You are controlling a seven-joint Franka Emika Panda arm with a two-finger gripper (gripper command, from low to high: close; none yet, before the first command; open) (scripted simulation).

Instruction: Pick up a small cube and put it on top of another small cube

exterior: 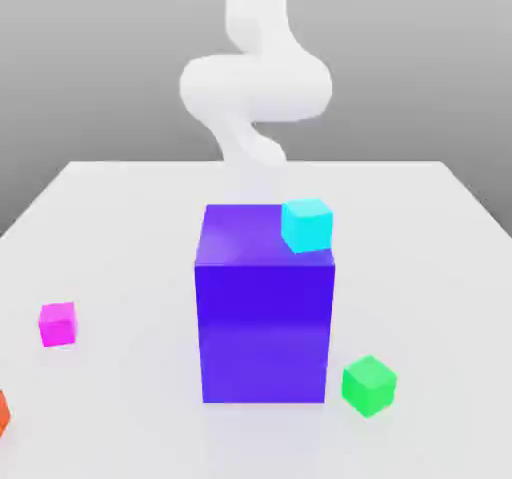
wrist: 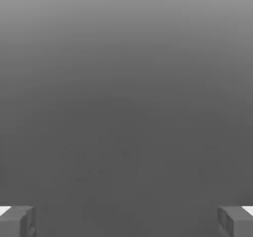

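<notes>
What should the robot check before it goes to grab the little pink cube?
1. Gripper open, nothing between the fingers: ok.
2. Pink cube standing free on the table: ok.
3. Green cube has a bare top to stack on: ok.
4. Big blue block between the two cubes, cyan cube by its top: not ok, plan around them.
5. Gripper above the pink cube: not ok.

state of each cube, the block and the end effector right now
pink cube: on the table, alone, not stacked
green cube: on the table, beside the blue block, top bare
cyan cube: on the blue block's top corner
blue block: upright on the table
end effector: open, holding nothing
</notes>
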